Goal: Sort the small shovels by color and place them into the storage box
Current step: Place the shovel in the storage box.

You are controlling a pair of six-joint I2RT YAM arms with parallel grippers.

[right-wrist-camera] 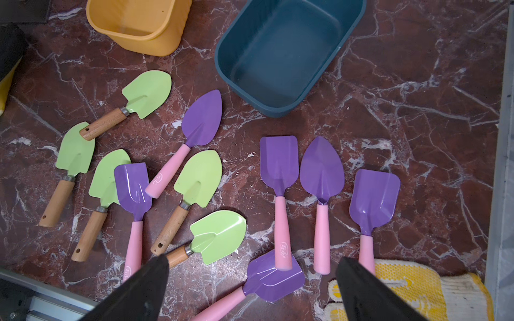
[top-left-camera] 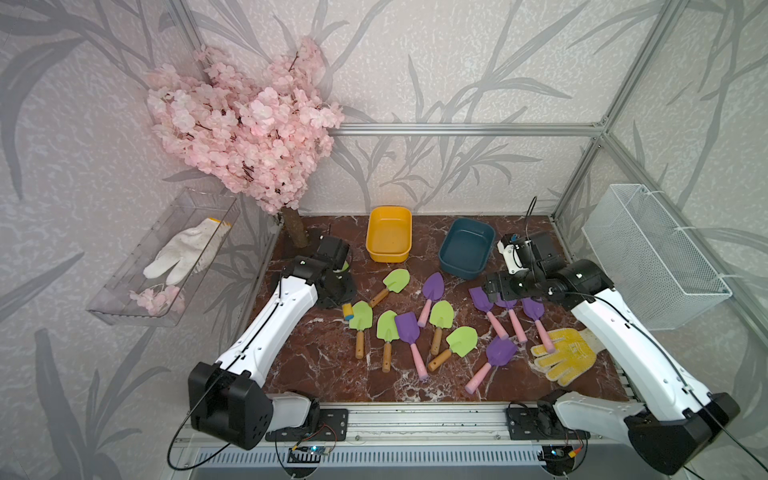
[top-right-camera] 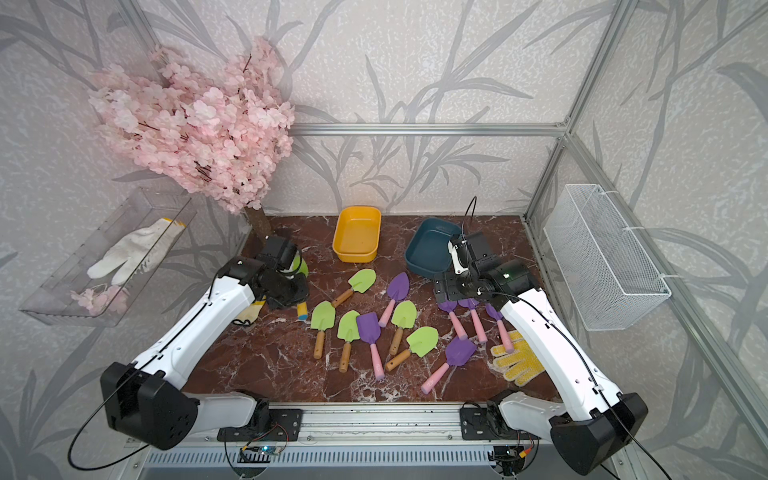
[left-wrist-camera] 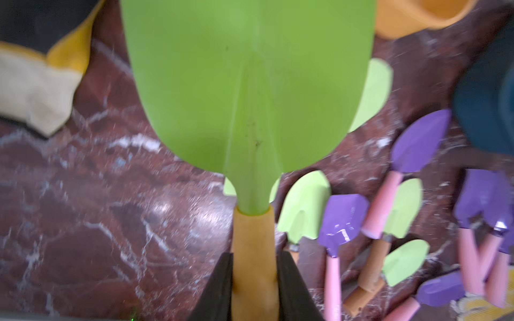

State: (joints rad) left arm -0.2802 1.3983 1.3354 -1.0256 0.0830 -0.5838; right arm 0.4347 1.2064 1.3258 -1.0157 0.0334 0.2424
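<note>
L gripper (left-wrist-camera: 254, 254) pinched a green shovel (left-wrist-camera: 247, 83) by its handle at ~10 o'clock on the worktop (top-left-camera: 324, 365), prob. bound for the yellow box (top-left-camera: 389, 235) at 12; R gripper (right-wrist-camera: 253, 258) spread wide over purple shovels (right-wrist-camera: 322, 169) at 3, blue box (top-left-camera: 466, 248) at 1, both boxes empty

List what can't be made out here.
- Green shovel: blade tip cut off by the left wrist view's edge, blurred.
- Pink-handle logo: too small to read, right wrist view.
- Three purple shovels: blades partly under the right arm, both top views.
- Glove: mostly covered by the left arm, a top view.
</note>
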